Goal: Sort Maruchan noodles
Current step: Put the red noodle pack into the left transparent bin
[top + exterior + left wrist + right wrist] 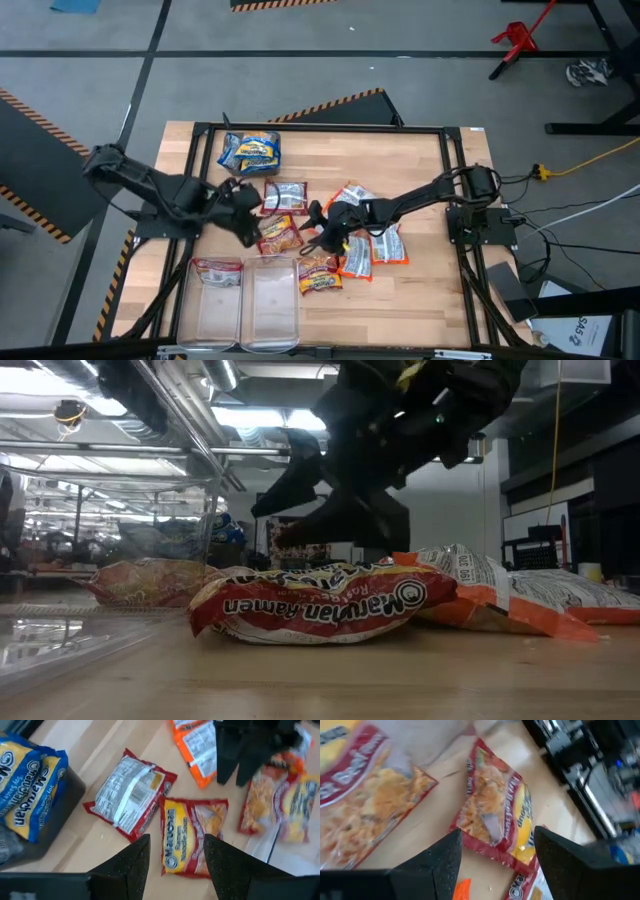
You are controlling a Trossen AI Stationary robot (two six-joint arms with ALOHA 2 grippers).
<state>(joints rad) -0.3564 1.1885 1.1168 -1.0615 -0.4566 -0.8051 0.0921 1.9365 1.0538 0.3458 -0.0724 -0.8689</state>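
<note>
Maruchan noodle packets lie flat on the wooden table (420,290). A stack of blue ones (250,152) sits far left. Red ones lie mid-table (285,195), (279,235), (318,272), and orange ones (372,250) lie to their right. One red packet (217,270) lies in a clear bin (215,310). My left gripper (248,215) hovers open over the red packet (192,840), fingers either side of it, apart from it. My right gripper (318,235) hangs open beside the same red packet, not touching it.
A second clear bin (270,310) stands beside the first at the near edge. The two grippers are close together over the middle packets. Bare wood lies at the near right and the far right of the table. A black frame (320,128) rims the table.
</note>
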